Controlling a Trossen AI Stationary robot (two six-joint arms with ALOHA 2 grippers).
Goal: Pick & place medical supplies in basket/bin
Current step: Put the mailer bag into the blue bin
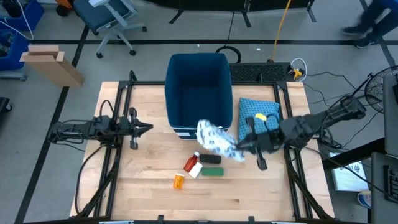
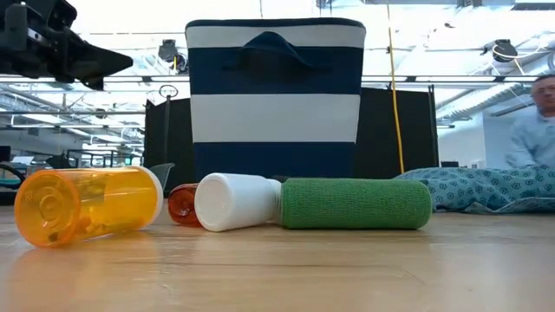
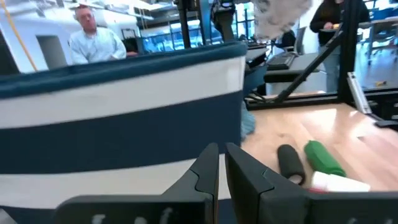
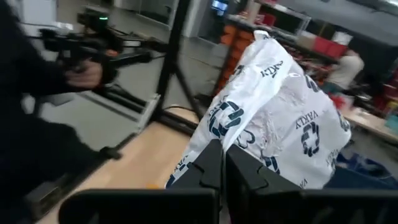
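Note:
The deep dark-blue bin (image 1: pixel 198 87) stands at the table's far middle, showing white bands in the low view (image 2: pixel 275 95). My right gripper (image 1: pixel 241 149) is shut on a crumpled white packet with dark print (image 1: pixel 214 139), in the air by the bin's near right corner. On the table near the bin lie a red bottle with white cap (image 1: pixel 193 163), a black oblong (image 1: pixel 210 159), a green oblong (image 1: pixel 213 172) and an orange pill bottle (image 1: pixel 179 181). My left gripper (image 1: pixel 148 129) hovers shut, left of the bin, touching nothing. My right gripper pinches the white packet between its two fingers at the packet's right-hand edge (image 4: pixel 214 146), coming roughly level from the table's right. The packet is lifted clear of the table and stands crumpled beyond the fingertips (image 4: pixel 205 171), stretching toward the bin.
A blue patterned folded cloth (image 1: pixel 258 115) lies right of the bin, under my right arm. Black frame rails run along both table sides. Bare wood lies near and left of the small items. People show in the room beyond.

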